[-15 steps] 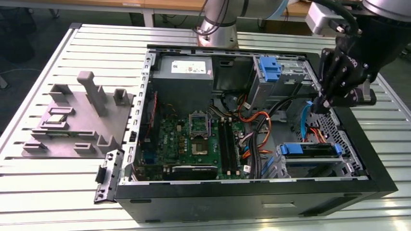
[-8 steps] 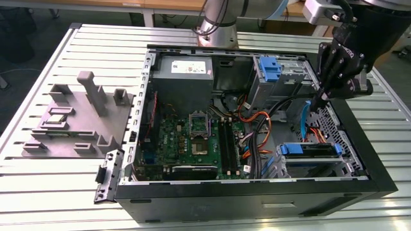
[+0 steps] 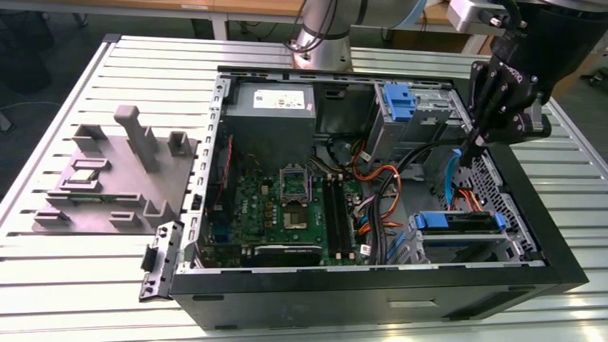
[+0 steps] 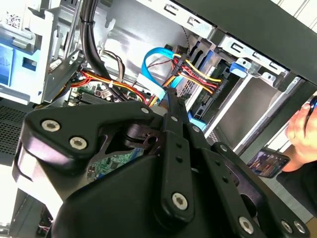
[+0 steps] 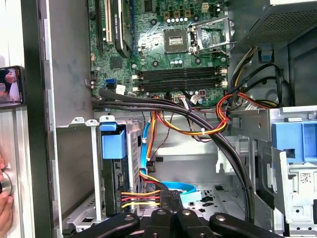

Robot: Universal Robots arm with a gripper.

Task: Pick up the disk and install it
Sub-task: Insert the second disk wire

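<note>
Table: ribbed silver metal table (image 3: 57, 285), slats running across, glare along the near edge.
Floor: dark floor (image 3: 48, 43) behind the table.
Furniture: wooden bench (image 3: 228, 7) with white legs at the back.

A green motherboard (image 3: 285, 206), blue drive bracket (image 3: 456, 221), orange cables (image 3: 385, 189) and black case (image 3: 380, 299).
</note>
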